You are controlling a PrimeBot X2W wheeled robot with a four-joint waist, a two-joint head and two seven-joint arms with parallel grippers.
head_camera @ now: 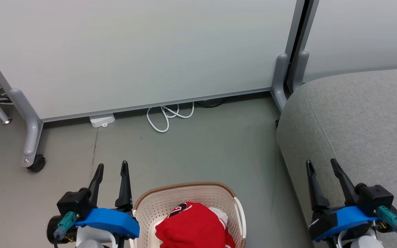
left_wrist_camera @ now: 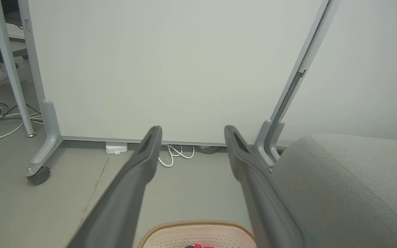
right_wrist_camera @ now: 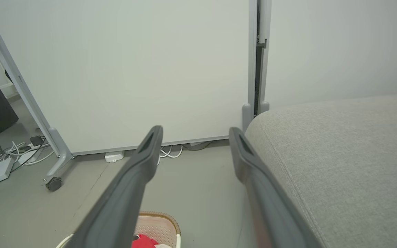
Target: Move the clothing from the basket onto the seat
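Note:
Red clothing (head_camera: 193,227) with white trim and a dark-and-white patch lies heaped in the cream perforated basket (head_camera: 150,206), which stands on the floor at the bottom middle of the head view. The basket's brown rim (left_wrist_camera: 195,224) and a sliver of red show low in the left wrist view; the basket (right_wrist_camera: 157,225) also shows low in the right wrist view. The light-grey seat (head_camera: 364,127) fills the right side. My left gripper (head_camera: 112,167) hangs open just left of the basket, holding nothing. My right gripper (head_camera: 321,164) is open and empty over the seat's front left edge.
A white partition on wheeled grey legs (head_camera: 29,137) stands across the back. A white cable loop (head_camera: 165,117) and a small white box (head_camera: 102,120) lie at its foot. More cables and a power strip (right_wrist_camera: 0,170) lie far left. Bare grey floor (head_camera: 202,151) separates basket and partition.

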